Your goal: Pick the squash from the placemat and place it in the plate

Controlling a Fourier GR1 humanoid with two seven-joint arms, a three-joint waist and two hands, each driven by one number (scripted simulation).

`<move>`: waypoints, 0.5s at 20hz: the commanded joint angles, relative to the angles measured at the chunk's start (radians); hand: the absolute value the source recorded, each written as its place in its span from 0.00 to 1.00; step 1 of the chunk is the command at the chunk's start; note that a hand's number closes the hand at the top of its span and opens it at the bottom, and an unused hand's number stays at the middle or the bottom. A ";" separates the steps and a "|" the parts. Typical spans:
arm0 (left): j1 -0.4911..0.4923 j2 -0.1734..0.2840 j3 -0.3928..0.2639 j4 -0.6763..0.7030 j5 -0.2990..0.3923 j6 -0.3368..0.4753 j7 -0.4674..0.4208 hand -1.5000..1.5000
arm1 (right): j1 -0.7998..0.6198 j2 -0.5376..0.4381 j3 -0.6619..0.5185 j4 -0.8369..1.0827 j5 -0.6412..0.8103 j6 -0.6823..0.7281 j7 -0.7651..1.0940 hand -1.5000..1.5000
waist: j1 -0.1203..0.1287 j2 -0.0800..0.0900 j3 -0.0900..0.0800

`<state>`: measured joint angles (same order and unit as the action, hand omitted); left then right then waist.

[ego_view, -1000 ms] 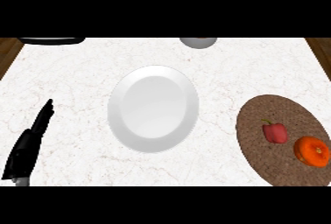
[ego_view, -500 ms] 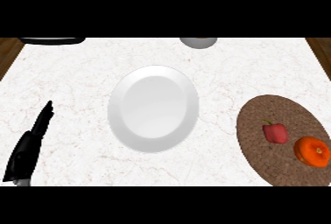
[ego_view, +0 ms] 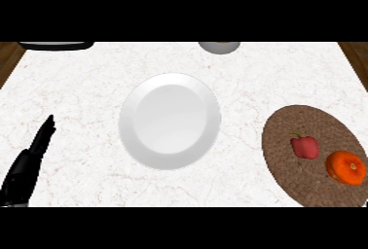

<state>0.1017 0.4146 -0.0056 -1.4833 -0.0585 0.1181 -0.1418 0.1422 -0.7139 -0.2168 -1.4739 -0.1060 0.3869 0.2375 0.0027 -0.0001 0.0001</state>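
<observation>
Marble counter: plate, placemat.

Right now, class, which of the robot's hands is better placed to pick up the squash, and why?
Probably the right, though it is not in view. The squash lies on the placemat at the counter's right edge, beside a red pepper. The left hand rests open at the far left, with the plate in between.

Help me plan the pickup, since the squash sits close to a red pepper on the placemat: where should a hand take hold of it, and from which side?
Take the squash across its round orange body, coming from above. It lies low and squat on the placemat, so a top-down hold probably suits it. Keep the fingers on its near and far sides, because the pepper sits just to its left. The right hand is not in view.
</observation>
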 commanded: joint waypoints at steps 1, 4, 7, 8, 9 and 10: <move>0.016 -0.065 -0.026 0.026 -0.057 0.029 -0.036 0.50 | -0.052 0.051 0.035 0.114 0.084 0.031 -0.085 0.00 | 0.001 0.001 0.000; -0.007 -0.041 0.010 0.017 -0.045 -0.014 -0.005 0.50 | -0.068 0.092 0.067 0.121 0.144 0.029 -0.082 0.00 | 0.000 0.001 0.000; -0.010 -0.051 0.049 0.007 -0.060 -0.040 -0.008 0.50 | -0.060 0.085 -0.005 0.053 0.116 0.086 0.016 0.00 | -0.003 0.000 0.000; -0.030 -0.046 0.069 0.064 -0.037 -0.062 -0.062 0.50 | -0.117 0.079 0.011 0.165 0.150 0.098 -0.045 0.00 | -0.001 0.000 0.000; -0.009 -0.103 0.012 -0.007 -0.098 -0.001 0.020 0.50 | -0.093 0.091 -0.002 0.117 0.146 0.100 -0.028 0.00 | -0.002 0.000 0.000; -0.020 -0.078 0.054 0.026 -0.092 -0.038 -0.010 0.50 | -0.095 0.095 -0.020 0.118 0.166 0.112 -0.021 0.00 | -0.003 0.000 0.000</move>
<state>0.0942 0.3578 0.0296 -1.4706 -0.1165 0.0911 -0.1511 0.0617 -0.6437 -0.2149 -1.3704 0.0143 0.4718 0.2146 0.0012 -0.0001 0.0001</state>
